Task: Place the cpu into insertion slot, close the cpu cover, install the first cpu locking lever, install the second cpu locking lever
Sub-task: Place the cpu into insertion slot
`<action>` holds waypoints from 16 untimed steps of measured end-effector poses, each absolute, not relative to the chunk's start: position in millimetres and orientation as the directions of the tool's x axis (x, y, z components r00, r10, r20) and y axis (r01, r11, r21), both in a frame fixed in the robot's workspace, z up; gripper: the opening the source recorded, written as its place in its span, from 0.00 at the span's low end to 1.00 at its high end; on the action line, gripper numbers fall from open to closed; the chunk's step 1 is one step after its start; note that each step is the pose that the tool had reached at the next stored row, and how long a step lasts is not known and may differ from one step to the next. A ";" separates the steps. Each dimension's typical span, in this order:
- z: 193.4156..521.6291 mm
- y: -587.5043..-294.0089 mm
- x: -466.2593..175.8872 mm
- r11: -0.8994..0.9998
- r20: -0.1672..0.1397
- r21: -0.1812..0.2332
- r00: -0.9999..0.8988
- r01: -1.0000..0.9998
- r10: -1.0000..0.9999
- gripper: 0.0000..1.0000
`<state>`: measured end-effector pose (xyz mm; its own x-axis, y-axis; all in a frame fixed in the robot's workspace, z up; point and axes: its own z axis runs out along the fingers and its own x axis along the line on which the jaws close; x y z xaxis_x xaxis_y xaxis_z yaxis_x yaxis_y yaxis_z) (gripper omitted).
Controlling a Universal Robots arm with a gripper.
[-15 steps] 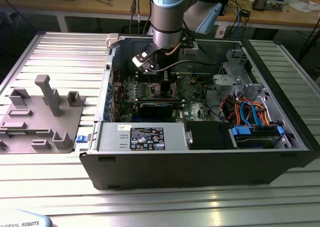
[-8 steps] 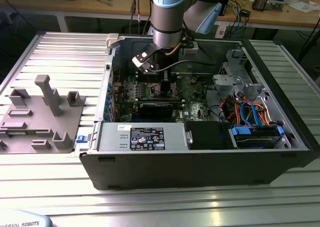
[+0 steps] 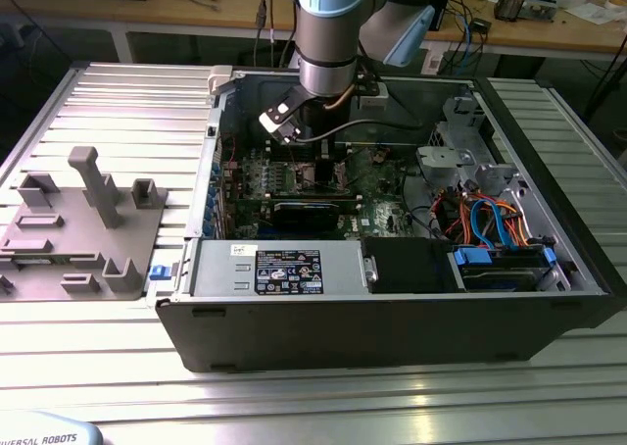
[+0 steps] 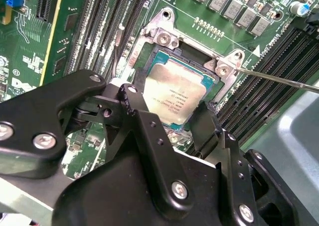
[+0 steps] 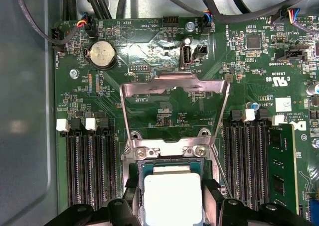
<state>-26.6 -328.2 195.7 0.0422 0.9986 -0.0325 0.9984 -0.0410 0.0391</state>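
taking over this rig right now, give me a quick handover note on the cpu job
The gripper is down inside the case, part open around the cpu.
The cpu lies in the insertion slot and looks flat or nearly so.
The cpu cover is open, swung up off the slot.
Done: cpu at the slot.
Left: cover not closed, levers not installed; one lever rod stands free beside the slot.

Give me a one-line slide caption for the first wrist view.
Gripper over the cpu set in the insertion slot, cpu cover standing open.
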 end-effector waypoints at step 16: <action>213.3 -327.3 -26.6 -0.041 -0.032 0.039 0.042 0.998 0.999 0.54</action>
